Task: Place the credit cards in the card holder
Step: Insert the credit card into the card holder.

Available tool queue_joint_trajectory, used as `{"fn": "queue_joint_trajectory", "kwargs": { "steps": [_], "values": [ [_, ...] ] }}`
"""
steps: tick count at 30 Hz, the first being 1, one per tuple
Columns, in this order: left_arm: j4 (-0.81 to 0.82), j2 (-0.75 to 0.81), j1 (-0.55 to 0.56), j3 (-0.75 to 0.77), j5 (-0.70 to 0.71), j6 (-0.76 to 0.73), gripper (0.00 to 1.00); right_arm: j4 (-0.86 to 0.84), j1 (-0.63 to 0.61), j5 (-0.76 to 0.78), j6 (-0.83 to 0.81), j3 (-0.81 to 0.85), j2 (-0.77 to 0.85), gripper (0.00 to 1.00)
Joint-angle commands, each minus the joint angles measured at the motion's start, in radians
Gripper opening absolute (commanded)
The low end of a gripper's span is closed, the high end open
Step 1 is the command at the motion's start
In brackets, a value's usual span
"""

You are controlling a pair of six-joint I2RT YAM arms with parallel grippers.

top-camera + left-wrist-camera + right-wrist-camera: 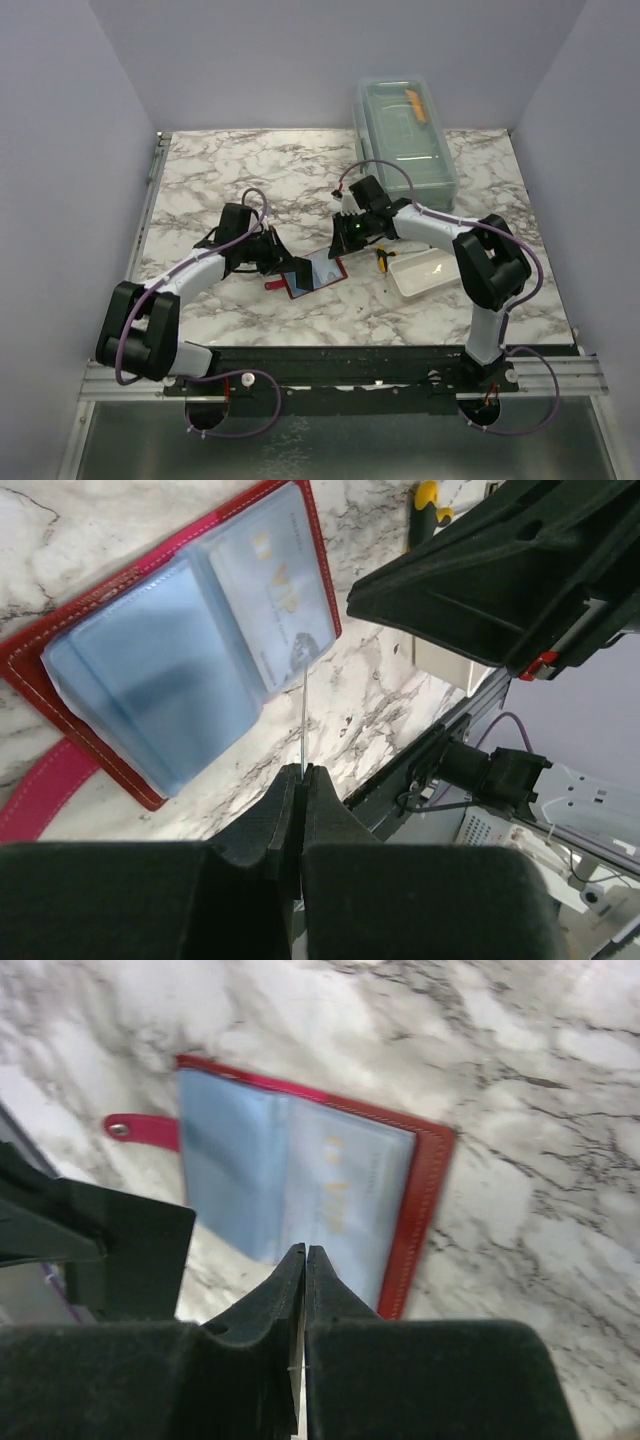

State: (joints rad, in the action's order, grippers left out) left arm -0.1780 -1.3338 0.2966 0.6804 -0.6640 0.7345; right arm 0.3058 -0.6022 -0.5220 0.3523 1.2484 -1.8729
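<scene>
Top external view: the left gripper is positioned at the left edge of the open red card holder, which lies flat on the marble table between the arms. Its jaws are pressed onto a thin sheet seen edge-on; card or sleeve cannot be told. A card is seated in one clear pocket. The right gripper is located over the holder's far right corner, jaws closed together.
</scene>
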Motion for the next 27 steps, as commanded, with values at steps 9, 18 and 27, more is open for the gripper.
{"fn": "queue_joint_trajectory", "kwargs": {
  "steps": [9, 18, 27],
  "values": [
    [0.246, -0.220, -0.062, -0.034, -0.186, 0.016, 0.00, 0.039, -0.002, 0.122, -0.098, 0.050, -0.083, 0.01],
    [0.267, -0.290, -0.075, -0.033, -0.175, 0.045, 0.00, 0.051, -0.002, 0.142, -0.110, 0.057, -0.102, 0.00],
    [0.286, -0.311, -0.088, -0.050, -0.156, 0.055, 0.00, 0.070, -0.004, 0.145, -0.125, 0.062, -0.112, 0.00]
  ]
}}
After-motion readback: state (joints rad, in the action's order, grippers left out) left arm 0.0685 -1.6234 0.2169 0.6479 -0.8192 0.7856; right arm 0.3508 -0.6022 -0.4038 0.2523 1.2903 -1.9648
